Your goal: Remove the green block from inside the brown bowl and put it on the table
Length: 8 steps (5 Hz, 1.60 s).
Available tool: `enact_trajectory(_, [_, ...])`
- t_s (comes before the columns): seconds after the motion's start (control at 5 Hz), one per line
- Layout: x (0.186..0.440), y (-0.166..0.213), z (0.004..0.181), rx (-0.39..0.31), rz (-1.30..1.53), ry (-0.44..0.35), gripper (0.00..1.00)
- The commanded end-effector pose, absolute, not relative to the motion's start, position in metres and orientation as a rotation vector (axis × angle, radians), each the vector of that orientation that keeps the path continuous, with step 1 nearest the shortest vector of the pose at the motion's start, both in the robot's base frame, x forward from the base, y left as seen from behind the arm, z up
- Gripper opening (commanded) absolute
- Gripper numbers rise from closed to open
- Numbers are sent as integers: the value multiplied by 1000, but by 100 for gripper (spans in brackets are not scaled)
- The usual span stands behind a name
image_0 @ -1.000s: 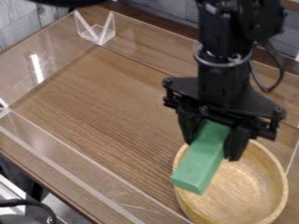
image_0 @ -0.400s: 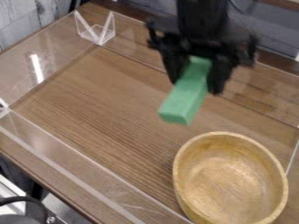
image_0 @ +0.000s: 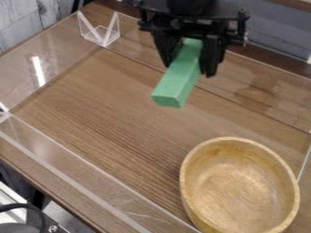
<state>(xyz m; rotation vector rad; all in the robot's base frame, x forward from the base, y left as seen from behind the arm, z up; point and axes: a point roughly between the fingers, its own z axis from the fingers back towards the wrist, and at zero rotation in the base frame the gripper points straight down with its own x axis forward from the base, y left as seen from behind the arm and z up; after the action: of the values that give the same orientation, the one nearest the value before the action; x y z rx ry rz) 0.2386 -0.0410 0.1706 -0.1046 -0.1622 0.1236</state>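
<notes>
My gripper (image_0: 191, 56) hangs at the top middle of the view, shut on the upper end of the green block (image_0: 177, 81). The block is a bright green bar that slants down and to the left from the black fingers (image_0: 216, 55), held in the air above the table (image_0: 104, 109). The brown bowl (image_0: 239, 193) sits at the lower right, a wide shallow dish of light wood with nothing inside. The block is well away from the bowl, up and to its left.
Low clear acrylic walls (image_0: 73, 196) edge the tabletop on the left and front. A clear acrylic corner piece (image_0: 97, 29) stands at the back left. Dark cables and equipment lie at the lower left.
The gripper has lifted the green block out of the bowl and carried it up and to the left, over the bare tabletop. The bowl has stayed put and is now empty.
</notes>
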Motion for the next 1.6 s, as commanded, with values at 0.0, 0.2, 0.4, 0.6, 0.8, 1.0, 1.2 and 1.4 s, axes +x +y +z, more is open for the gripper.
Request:
enact_trajectory(0.0, [239,-47,174,-117,77,-209,0])
enact_trajectory(0.2, [239,-48,169,-120,47,-209,0])
enact_trajectory(0.4, [239,-48,164,-119,30,-212,0])
enact_trajectory(0.6, [236,-48,160,-117,17,-216,0])
enact_trajectory(0.8, [233,-51,160,-112,20,-221,0])
enact_trajectory(1.0, [230,-55,158,-108,30,-226,0])
enact_trajectory(1.2, [226,-58,160,-105,46,-227,0])
enact_trajectory(1.4, [222,-61,161,-104,46,-229,0])
